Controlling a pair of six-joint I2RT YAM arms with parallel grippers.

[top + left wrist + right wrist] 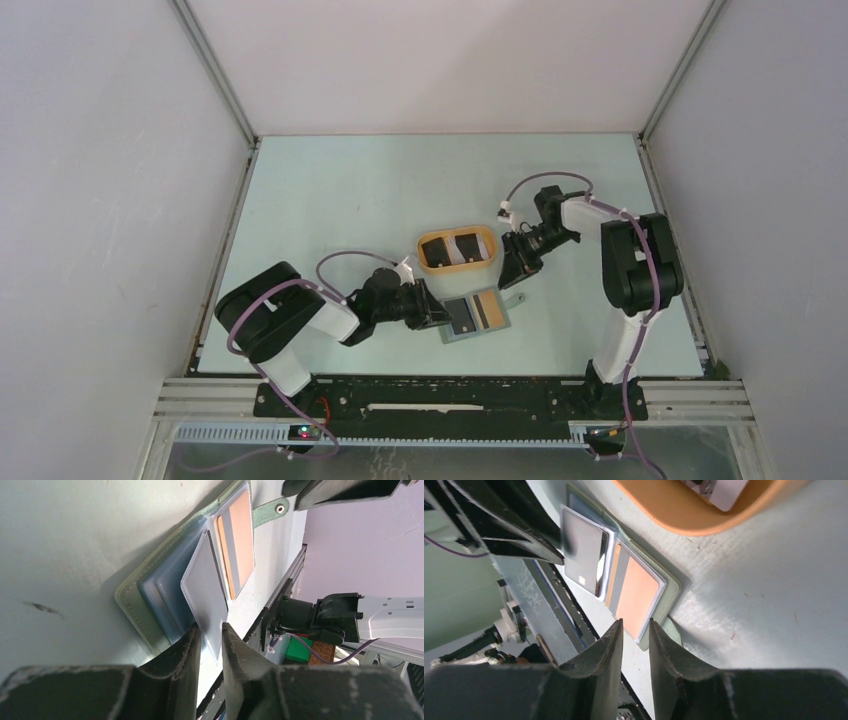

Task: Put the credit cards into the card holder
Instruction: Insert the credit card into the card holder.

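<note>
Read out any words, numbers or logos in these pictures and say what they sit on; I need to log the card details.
No text can be read anywhere.
Glossy black plastic card in the grey-green fold-over wallet: only a small pale square, no legible print.
Tan plastic card with a dark stripe: no print shows.
Two cards in the orange oval plastic tray: too small or cut off to read.

No legible text, brand, number or sign in any view. Black card [581, 555] shows only a small pale square, with no print to read. Tan card [636, 597] has a plain grey stripe. No lettering can be made out on the card holder [135, 612] or the tray [674, 505].
</note>
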